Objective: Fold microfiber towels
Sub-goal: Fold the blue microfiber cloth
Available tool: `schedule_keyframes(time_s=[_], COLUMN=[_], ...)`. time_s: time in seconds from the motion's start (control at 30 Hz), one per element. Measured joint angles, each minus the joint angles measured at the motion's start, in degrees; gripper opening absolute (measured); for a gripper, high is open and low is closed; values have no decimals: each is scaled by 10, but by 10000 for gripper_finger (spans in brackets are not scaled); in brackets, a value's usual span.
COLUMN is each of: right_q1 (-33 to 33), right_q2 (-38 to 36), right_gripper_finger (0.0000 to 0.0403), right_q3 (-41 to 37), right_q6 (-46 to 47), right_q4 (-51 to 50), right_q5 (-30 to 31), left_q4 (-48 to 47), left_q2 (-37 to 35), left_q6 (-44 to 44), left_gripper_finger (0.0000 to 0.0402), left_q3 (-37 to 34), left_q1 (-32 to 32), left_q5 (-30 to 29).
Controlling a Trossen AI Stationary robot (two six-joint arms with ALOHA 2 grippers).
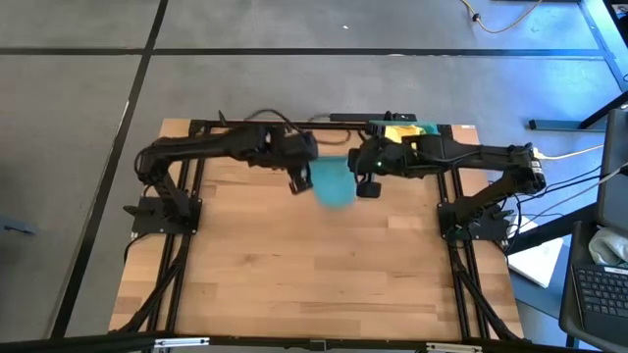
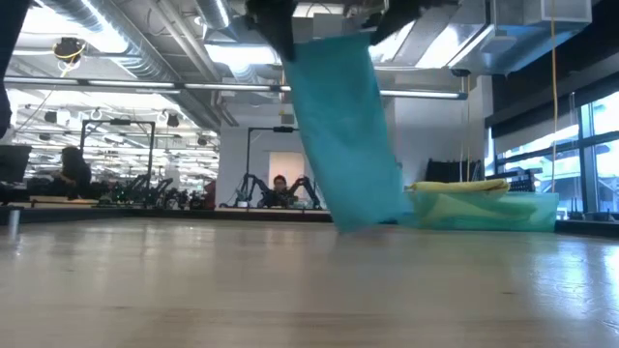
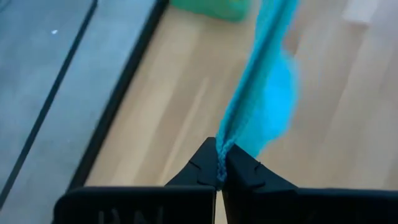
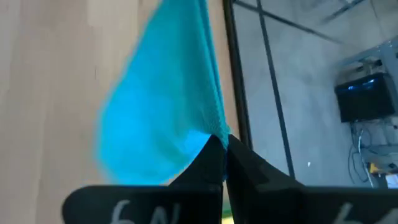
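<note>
The whole table [image 1: 314, 265] is seen from straight overhead. A level view is taken from table-top height, facing the room beyond. Each wrist view is taken close behind its own tool, looking down at the table. The teal towel [image 2: 343, 135] is shared by all four.

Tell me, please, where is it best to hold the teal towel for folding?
At its two top corners, from above, as both pincers do now. The left pincer and the right pincer are each shut on the upper edge, so the teal towel hangs flat, its lower edge near the table.
</note>
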Motion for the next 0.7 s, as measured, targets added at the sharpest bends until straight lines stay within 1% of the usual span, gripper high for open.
schedule_keyframes(time_s=[0.13,0.2,0.23,0.33,0.4,0.47,0.57,0.7], right_q1=[-1,-1,-2,-2,-1,5,21,47], right_q2=[1,1,1,4,10,16,20,20], right_gripper_finger=[6,6,6,6,6,6,6,6], right_q3=[29,32,30,15,-7,-39,-101,-192], right_q6=[-4,-2,4,36,57,76,103,153], right_q4=[-1,0,-2,-2,-2,8,44,139], right_q5=[1,-20,-44,-168,-238,-281,-330,-404], left_q4=[5,5,3,-18,-17,-5,45,107], left_q2=[-25,-34,-33,-27,-19,-15,-13,-12], left_q6=[8,9,7,-21,-40,-59,-95,-145], left_gripper_finger=[0,0,0,0,0,0,0,0], left_q3=[10,11,12,6,-10,-45,-110,-190], left_q1=[18,18,19,9,-10,-35,-70,-115], left_q5=[-16,-14,-4,51,68,76,99,145])
